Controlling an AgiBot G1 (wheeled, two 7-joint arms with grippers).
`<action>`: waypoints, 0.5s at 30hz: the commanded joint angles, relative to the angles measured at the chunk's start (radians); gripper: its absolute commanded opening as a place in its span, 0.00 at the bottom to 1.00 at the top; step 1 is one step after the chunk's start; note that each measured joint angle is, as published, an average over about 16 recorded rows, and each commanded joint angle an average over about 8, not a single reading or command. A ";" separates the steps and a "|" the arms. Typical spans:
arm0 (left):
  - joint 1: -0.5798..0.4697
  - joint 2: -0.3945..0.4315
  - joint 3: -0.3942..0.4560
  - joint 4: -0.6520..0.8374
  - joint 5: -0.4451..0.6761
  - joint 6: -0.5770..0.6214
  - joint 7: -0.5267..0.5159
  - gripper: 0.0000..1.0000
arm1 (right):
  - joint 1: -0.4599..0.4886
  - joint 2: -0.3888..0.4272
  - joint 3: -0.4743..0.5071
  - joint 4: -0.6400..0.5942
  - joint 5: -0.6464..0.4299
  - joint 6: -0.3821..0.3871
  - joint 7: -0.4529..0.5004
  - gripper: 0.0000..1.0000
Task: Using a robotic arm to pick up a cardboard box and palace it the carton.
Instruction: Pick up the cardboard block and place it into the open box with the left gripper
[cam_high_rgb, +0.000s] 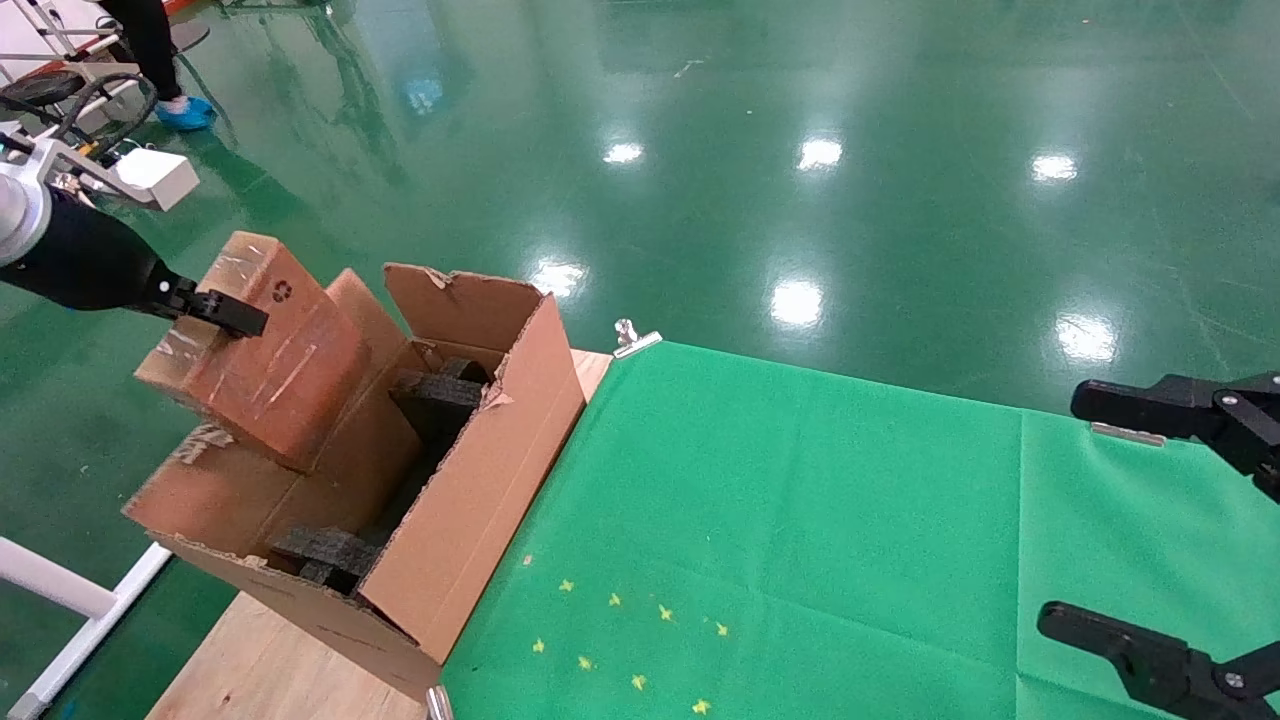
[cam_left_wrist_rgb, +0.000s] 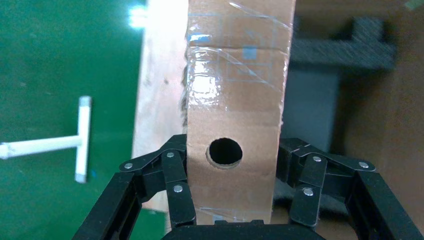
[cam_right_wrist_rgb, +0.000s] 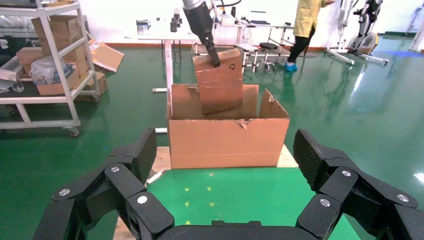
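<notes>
Item: cardboard box (cam_high_rgb: 262, 365), clenched in left gripper (cam_high_rgb: 215, 310) fingers, poised over open carton (cam_high_rgb: 470, 470). Pick done; lowering and release outstanding. Right gripper (cam_high_rgb: 1170, 520) spread, idle above tabletop (cam_high_rgb: 800, 520).

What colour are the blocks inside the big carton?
Black foam blocks sit inside the brown carton; the head view shows them best.

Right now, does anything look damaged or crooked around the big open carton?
Yes. The large brown corrugated carton has ragged, torn flap edges. The small taped brown cardboard box, clamped by the left gripper, hangs tilted over the carton opening. The right gripper waits open above the green cloth.
</notes>
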 joint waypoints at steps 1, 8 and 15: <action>0.024 -0.004 -0.005 0.018 -0.007 -0.046 0.008 0.00 | 0.000 0.000 0.000 0.000 0.000 0.000 0.000 1.00; 0.084 0.001 -0.028 0.038 -0.040 -0.114 0.018 0.00 | 0.000 0.000 0.000 0.000 0.000 0.000 0.000 1.00; 0.080 0.025 -0.051 0.034 -0.074 -0.089 0.030 0.00 | 0.000 0.000 0.000 0.000 0.000 0.000 0.000 1.00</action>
